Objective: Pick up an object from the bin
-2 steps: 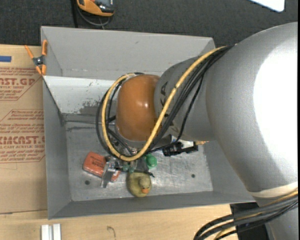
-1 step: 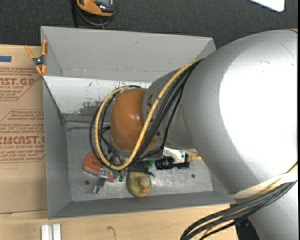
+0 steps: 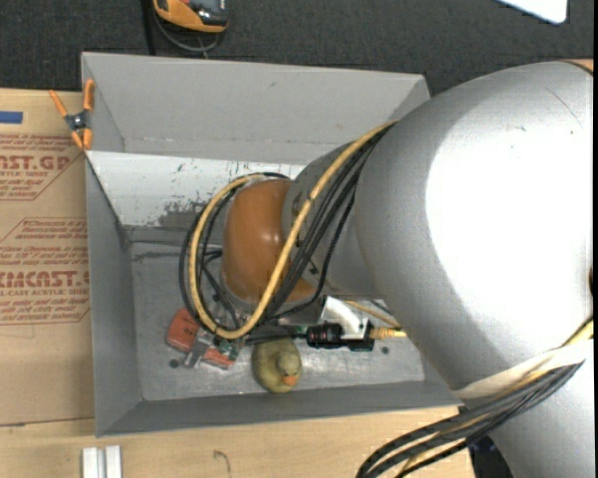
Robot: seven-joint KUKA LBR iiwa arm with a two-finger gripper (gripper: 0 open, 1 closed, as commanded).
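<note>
A small orange-red thing with grey parts (image 3: 194, 342) lies on the bin floor near the front left. Just to its right sits a rounded olive-yellow thing with an orange spot (image 3: 276, 363), close to the front wall. Further right is a white part of the arm's own tool with a black connector (image 3: 341, 325), and a thin yellow cable (image 3: 391, 335) pokes out beside it from under the arm.
The big grey arm reaches in from the right and covers the bin's right half. Its orange cover and looped cables hang over the middle of the floor. Bare floor shows along the left wall and the back.
</note>
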